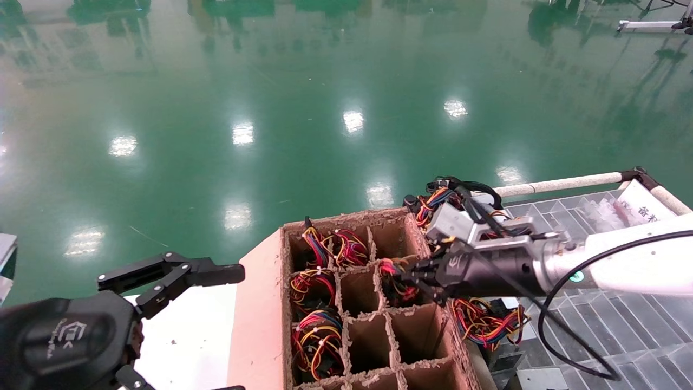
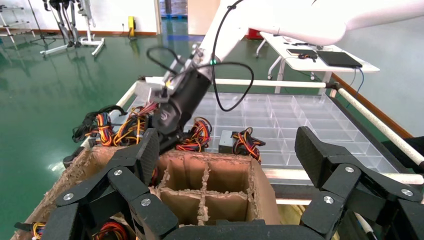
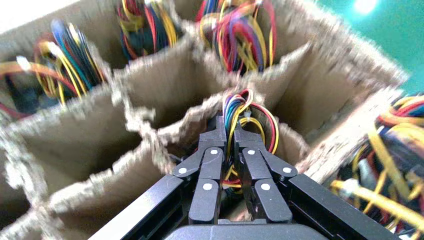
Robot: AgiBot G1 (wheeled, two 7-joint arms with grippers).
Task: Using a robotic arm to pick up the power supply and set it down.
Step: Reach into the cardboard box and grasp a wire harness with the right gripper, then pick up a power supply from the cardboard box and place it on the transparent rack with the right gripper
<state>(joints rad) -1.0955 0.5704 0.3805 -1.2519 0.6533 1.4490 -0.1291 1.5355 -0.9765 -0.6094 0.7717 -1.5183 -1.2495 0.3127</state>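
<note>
My right gripper point(image 1: 421, 279) point(image 3: 229, 129) reaches into a right-hand cell of the brown cardboard divider box point(image 1: 259, 303). Its fingers are shut on the looped red, yellow and blue wire bundle point(image 3: 248, 107) point(image 1: 391, 269) of a power supply. That supply's metal body is hidden down in the cell. The white forearm with its green light point(image 1: 576, 277) and loose black cable stretches off to the right. In the left wrist view the same arm point(image 2: 176, 107) leans over the box's far edge. My left gripper point(image 2: 227, 147) point(image 1: 178, 276) is parked low on the left, open and empty.
Other wire bundles fill the box's left cells point(image 1: 316, 336) point(image 1: 311, 284) point(image 1: 349, 246). More power supplies lie beside the box on the right point(image 1: 452, 216) point(image 1: 484, 319), on a clear plastic divider tray point(image 1: 622, 325) framed by a white rail point(image 1: 557, 184). Green floor lies beyond.
</note>
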